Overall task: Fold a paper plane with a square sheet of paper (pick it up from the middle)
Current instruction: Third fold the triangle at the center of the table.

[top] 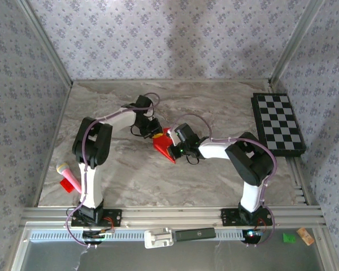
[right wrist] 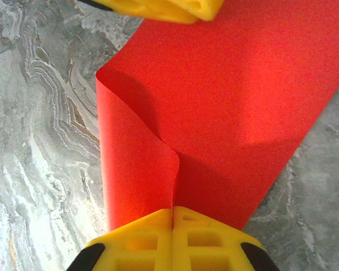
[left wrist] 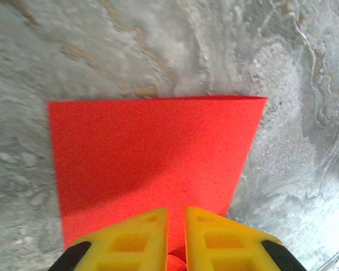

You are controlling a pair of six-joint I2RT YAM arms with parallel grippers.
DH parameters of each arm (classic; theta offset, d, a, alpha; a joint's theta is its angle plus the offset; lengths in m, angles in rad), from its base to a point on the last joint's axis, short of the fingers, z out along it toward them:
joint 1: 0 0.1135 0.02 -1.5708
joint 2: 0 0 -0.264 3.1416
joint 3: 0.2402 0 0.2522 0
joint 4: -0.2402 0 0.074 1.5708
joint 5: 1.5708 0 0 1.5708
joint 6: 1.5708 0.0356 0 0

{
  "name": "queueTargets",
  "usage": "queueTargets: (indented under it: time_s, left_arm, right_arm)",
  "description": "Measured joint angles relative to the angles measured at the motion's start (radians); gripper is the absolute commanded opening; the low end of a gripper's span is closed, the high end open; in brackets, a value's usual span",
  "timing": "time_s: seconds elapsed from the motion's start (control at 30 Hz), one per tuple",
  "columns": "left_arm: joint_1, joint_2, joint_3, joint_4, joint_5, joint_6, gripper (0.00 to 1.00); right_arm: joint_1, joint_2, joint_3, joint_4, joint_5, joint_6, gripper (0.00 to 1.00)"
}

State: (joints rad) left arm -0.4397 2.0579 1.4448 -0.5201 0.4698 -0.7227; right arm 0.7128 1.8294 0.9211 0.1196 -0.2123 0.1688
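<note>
Middle of the marbled table, and both arms met over the square sheet of paper, bright red and already creased into a smaller, tapering shape. The left end effector came at it from the far side and the right end effector from the near right.

Through the left wrist camera, the yellow fingers were drawn almost together, just a thin slit between them, with red showing in that slit. The left end effector was closing over the sheet's edge, and the rest of the paper lay flat on the table beyond it.

On the right wrist camera, the right end effector was pinched tight, finger against finger, grasping a raised flap of the paper that curled up off the flat layer. The chequered board sat well apart at the right edge.
</note>
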Motion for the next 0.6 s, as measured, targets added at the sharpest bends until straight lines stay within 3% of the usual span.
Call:
queueTargets:
  time_s: [0.6]
  left_arm:
    - [-0.001,0.045,0.002,-0.005,-0.003,0.027,0.02]
  right_arm:
    - [-0.006,0.000,0.014,-0.011,-0.001,0.000,0.04]
